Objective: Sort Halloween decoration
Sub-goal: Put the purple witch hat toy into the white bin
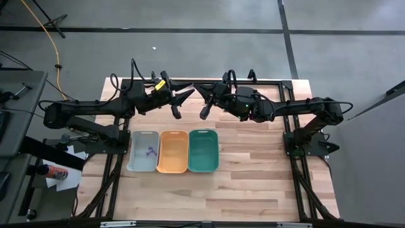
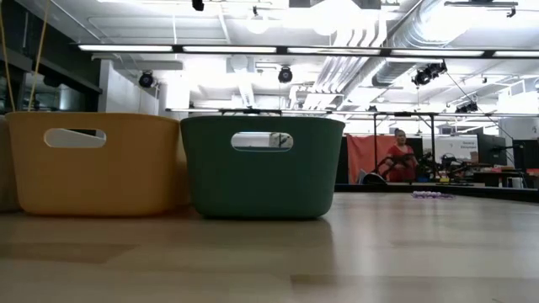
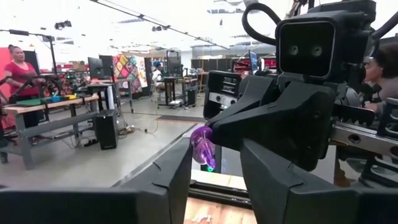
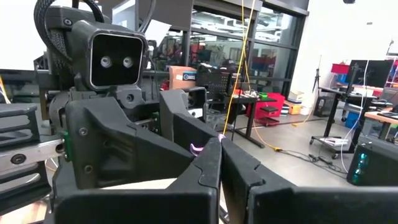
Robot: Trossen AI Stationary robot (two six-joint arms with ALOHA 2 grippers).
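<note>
Right gripper [image 3: 208, 140] jaws are clenching a tiny purple piece [image 3: 203, 146] at the tips, held up over the worktop's [image 1: 253, 183] 12 o'clock edge. Left gripper [image 1: 180, 104] jaws are standing released, facing it tip to tip, touching nothing. More purple pieces [image 1: 150, 152] are lying in the grey tray [image 1: 143, 152] at 9 o'clock; no readable labels.

1. Three trays sit side by side on the table [image 1: 253, 190]: left tray [image 1: 143, 151], middle tray [image 1: 173, 152], right tray [image 1: 203, 151], each touching its neighbour.
2. A piece [image 1: 150, 152] lies in the left tray.
3. Both grippers hang behind the trays, left gripper [image 1: 183, 104] facing right gripper [image 1: 204, 101], tips near.
4. Another piece [image 3: 203, 146] sits at the right gripper's tips, seemingly pinched.
</note>
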